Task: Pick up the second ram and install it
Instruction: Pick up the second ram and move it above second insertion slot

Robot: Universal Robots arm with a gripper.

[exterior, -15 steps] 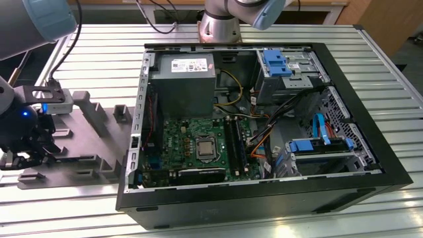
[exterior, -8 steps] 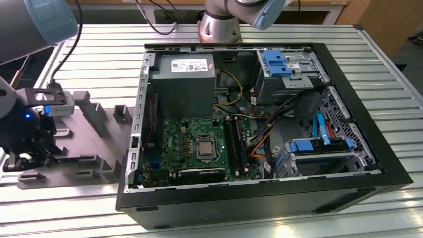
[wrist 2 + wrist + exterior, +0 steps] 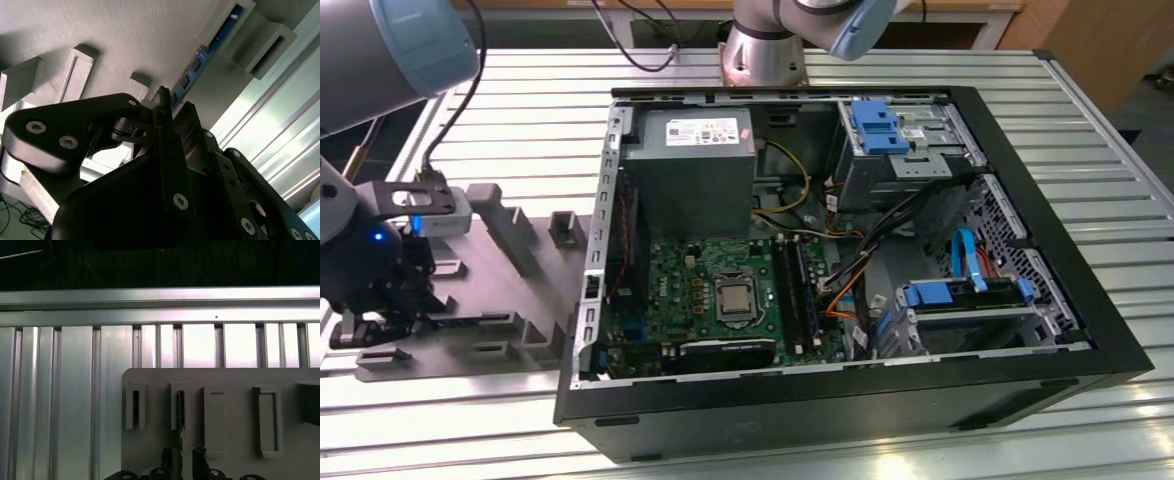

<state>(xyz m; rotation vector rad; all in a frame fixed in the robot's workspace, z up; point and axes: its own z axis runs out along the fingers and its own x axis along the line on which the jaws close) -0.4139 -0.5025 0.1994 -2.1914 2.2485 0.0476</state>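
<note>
As tool (image 3: 182,461) straddles 2nd ram (image 3: 180,405), jaws part-open

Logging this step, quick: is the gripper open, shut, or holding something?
Gripper: open, fingers either side of the ram standing in the tray.

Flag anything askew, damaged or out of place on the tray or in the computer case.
Nothing stands out. The second ram stands on edge, straight in its holder on the grey tray, with the open gripper astride it. The computer case lies open, its cables tucked inside.
</note>
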